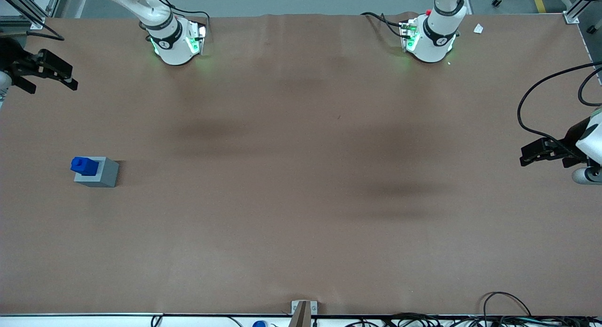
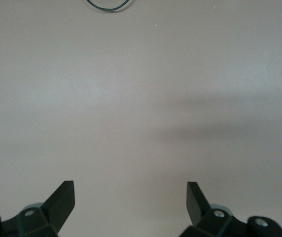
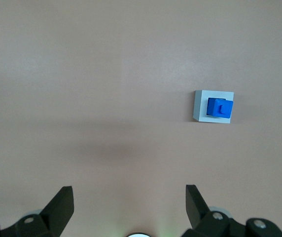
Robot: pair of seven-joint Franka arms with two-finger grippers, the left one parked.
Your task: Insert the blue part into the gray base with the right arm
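Blue part [image 1: 84, 165]: small bright-blue block, seated upright in the top of the gray base [image 1: 99, 173]; its upper portion stands proud of the base's top face. In the right wrist view the blue part [image 3: 220, 107] shows a squarish top with a small darker mark on it.
Long axis: runs vertically, up out of the base; the lower end is hidden inside the base, so which end is the narrower one cannot be told.
Gray base: light-gray cube resting flat on the brown tabletop [image 1: 301, 200], toward the working arm's end.
Jaws: the right arm's gripper [image 1: 49, 75] hangs above the tabletop edge, spread wide with nothing between the fingers [image 3: 62, 205].
Place relative to the jaws: base and blue part [image 3: 213, 106] lie well apart from the jaws, out ahead of them and off to one side, nearer to the front camera than the jaws are.
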